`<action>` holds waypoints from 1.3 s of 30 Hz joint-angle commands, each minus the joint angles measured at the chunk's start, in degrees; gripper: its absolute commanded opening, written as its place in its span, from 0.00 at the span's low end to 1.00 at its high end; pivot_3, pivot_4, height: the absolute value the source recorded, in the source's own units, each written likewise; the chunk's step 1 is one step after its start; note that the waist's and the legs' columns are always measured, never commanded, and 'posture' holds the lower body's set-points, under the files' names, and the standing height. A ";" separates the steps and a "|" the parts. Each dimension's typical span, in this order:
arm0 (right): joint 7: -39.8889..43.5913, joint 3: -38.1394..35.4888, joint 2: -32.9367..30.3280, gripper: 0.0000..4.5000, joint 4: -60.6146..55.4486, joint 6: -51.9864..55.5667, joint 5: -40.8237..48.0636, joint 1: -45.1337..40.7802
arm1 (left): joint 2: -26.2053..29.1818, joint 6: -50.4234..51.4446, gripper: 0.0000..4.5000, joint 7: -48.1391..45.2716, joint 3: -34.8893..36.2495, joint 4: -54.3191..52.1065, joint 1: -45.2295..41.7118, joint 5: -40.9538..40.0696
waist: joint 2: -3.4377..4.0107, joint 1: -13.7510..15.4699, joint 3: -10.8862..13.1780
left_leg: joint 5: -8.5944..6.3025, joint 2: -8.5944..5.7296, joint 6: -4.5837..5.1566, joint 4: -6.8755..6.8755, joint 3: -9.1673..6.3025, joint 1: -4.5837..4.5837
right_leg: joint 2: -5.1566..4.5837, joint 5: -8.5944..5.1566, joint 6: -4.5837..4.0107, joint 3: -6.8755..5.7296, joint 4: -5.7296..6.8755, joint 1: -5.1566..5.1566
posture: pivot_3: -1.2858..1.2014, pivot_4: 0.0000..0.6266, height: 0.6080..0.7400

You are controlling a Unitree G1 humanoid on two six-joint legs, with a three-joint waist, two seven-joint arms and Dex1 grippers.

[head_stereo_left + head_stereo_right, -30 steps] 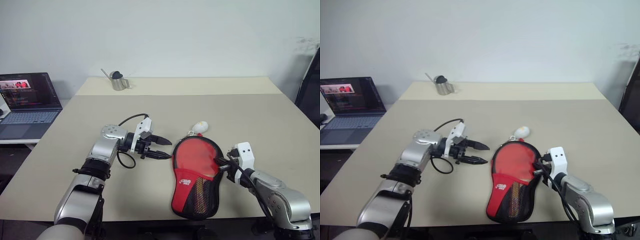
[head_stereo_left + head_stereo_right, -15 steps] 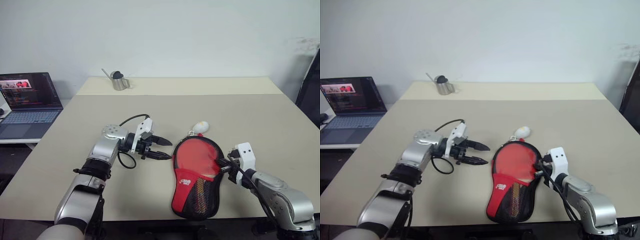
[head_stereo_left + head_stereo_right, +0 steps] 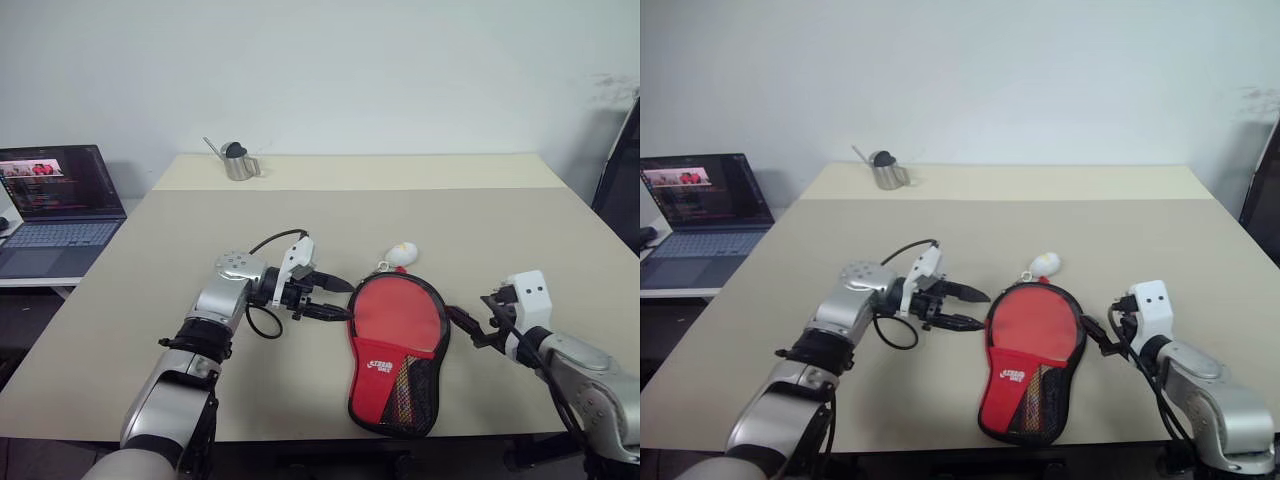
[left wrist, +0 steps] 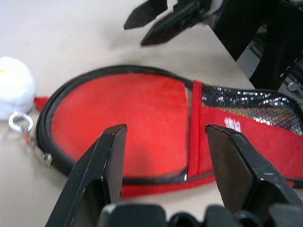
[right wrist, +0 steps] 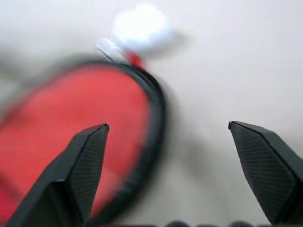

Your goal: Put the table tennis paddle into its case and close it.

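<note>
The case (image 3: 397, 350) lies flat at the table's (image 3: 500, 230) six o'clock edge with the paddle unseen, presumably inside; both the left gripper (image 3: 340, 300) at its nine o'clock and the right gripper (image 3: 468, 328) at three gape empty, so a sideways nudge could slide it off before zipping.

The case (image 3: 397, 340) is matt red cloth with a faint nap, edged in black trim, with a shiny black mesh pocket (image 4: 246, 101) and a white printed logo near its narrow end; a small metal ring (image 4: 20, 122) and zip pull join it to a white fluffy ball (image 3: 401, 253). The tabletop (image 3: 500, 230) is smooth, matt beige, and the small watering can (image 3: 236, 161) near its far left corner looks like brushed metal with a black top. The left gripper (image 3: 336, 297) and right gripper (image 5: 175, 165) have jaws of black plastic, smooth on the left and finely textured on the right, on white plastic mounts, and the arms are silvery metal.
</note>
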 commanded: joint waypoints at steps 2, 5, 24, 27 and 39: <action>-1.26 -4.53 0.71 1.00 -3.26 2.37 5.65 -0.97 | -2.24 -2.62 0.64 3.71 0.10 -1.26 0.09 0.03 | 0.00 0.14 0.00 | 0.00 -0.01 0.00 0.03 0.00 -0.01 | 0.00 0.00 0.00 0.00 0.00 0.01 | 0.52 0.24 1.00; -2.06 -5.15 -1.02 1.00 -3.83 2.69 6.18 -1.13 | -3.91 -3.58 0.64 6.50 0.02 -0.39 0.10 0.70 | 0.00 0.25 0.00 | 0.00 -0.03 0.00 0.04 0.01 -0.01 | -0.02 0.00 0.00 0.02 0.00 0.01 | 0.52 0.24 1.00; -2.50 -5.86 -7.21 1.00 -2.47 3.12 9.08 -4.45 | -12.18 -6.43 0.99 18.68 -7.49 3.12 -0.35 9.45 | 0.00 0.30 0.00 | 0.00 -0.05 0.00 0.04 0.11 0.00 | -0.02 0.03 0.06 0.06 -0.01 0.02 | 0.52 0.24 1.00; -3.20 -5.45 -8.55 1.00 1.53 2.53 7.39 -8.50 | -12.24 -8.00 0.99 19.34 -8.58 5.68 0.64 10.92 | 0.01 0.21 0.00 | 0.00 -0.05 0.00 0.05 0.15 0.01 | -0.02 0.03 0.05 0.08 -0.01 0.02 | 0.52 0.24 1.00; -3.43 6.16 -4.88 1.00 36.85 -9.50 -5.21 -31.24 | -11.61 -7.53 0.99 20.68 -8.05 4.83 3.93 10.23 | 0.07 0.11 -0.03 | 0.01 -0.04 0.01 0.05 0.24 0.05 | -0.03 0.17 0.27 0.13 -0.01 0.04 | 0.52 0.24 1.00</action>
